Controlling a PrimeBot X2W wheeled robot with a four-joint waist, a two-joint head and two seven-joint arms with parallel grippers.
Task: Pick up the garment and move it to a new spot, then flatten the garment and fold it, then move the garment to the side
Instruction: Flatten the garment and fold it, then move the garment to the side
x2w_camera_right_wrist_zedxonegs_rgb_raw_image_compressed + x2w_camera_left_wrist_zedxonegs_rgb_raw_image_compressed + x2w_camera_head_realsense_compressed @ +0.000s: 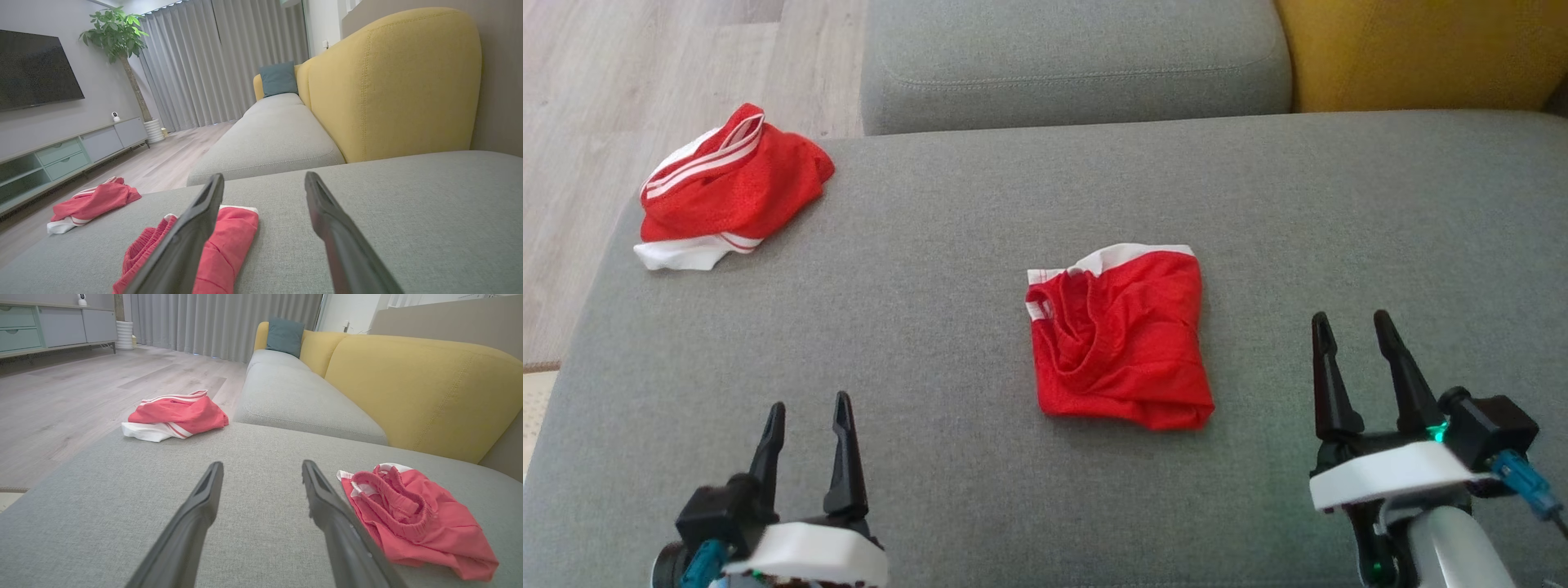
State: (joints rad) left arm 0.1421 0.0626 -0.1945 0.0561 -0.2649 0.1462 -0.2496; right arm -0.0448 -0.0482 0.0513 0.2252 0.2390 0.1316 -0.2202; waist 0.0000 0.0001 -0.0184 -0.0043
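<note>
A red garment with a white edge (1123, 339) lies folded into a rough square at the middle of the grey sofa seat (980, 212); it also shows in the left wrist view (412, 514) and the right wrist view (229, 241). A second red garment with white stripes (727, 188) sits bunched at the seat's far left corner (175, 414) (92, 202). My left gripper (809, 402) (262, 463) is open and empty, near and to the left of the folded one. My right gripper (1350, 316) (263, 175) is open and empty to its right.
Another grey seat cushion (1078, 57) adjoins the far edge, with a yellow backrest (1421, 49) at the far right. Wooden floor (605, 98) drops off beyond the seat's left edge. A TV cabinet (73, 151) and a potted plant (116, 36) stand across the room.
</note>
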